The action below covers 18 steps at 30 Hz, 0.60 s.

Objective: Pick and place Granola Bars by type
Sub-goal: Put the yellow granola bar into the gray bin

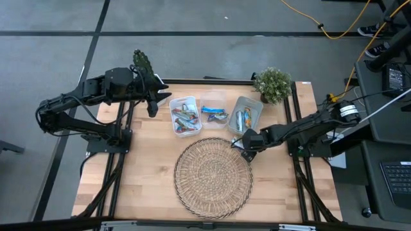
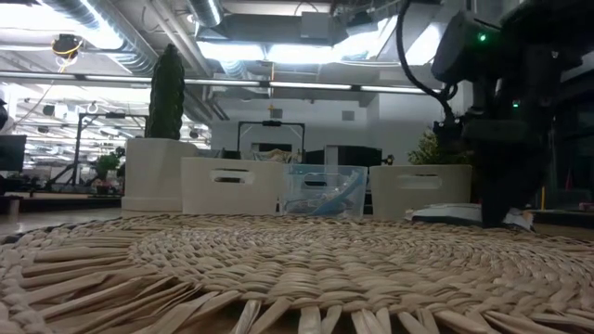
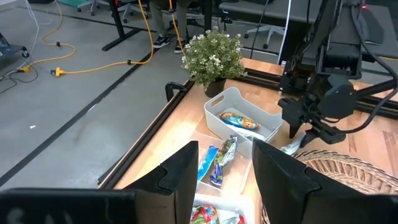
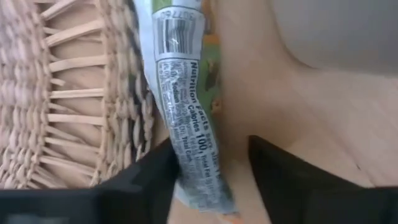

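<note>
granola bars are the business here, and one silvery white bar is lying on the desk between the right hand's two dark fingers, its barcode and nutrition print facing up, one long edge against the rim of the woven mat. the right hand is sitting low at the mat's far right edge, just in front of the right tub; its fingers are standing apart on either side of the bar, and whether they are pressing on the wrapper i cannot tell. that right tub is holding a few bars, among them an orange-brown one. the clear middle tub is holding blue bars, and the white left tub is holding a mixed heap of bars. the three tubs are standing side by side in a row along the far half of the desk, just beyond the mat. a small leafy plant is standing at the far right corner, and a tall cactus in a white pot at the far left. the left hand is hanging above the desk just left of the left tub, its fingers parted about halfway with nothing between them.
</note>
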Motion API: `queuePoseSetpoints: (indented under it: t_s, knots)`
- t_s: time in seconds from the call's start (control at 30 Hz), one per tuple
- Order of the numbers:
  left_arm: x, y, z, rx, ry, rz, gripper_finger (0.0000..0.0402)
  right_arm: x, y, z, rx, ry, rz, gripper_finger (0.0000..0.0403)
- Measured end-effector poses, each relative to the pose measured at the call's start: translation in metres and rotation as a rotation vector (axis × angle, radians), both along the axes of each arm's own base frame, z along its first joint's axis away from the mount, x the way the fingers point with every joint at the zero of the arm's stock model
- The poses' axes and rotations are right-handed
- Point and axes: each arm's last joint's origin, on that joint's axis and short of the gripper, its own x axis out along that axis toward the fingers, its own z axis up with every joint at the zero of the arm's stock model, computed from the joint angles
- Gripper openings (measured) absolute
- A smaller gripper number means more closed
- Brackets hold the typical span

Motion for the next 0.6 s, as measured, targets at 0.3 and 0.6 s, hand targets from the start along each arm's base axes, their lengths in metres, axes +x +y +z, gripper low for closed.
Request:
queuePoseSetpoints:
  t_s: [0.3,0.6]
  knots:
    - [0.0,0.0,0.0,0.0,0.0,0.0,0.0143,0.001,0.011,0.039,0.059,-0.007,0.062,0.0042]
    - [0.0,0.0,0.0,0.014,0.006,-0.007,0.0143,0.003,0.033,0.146,0.085,-0.247,0.209,0.0045]
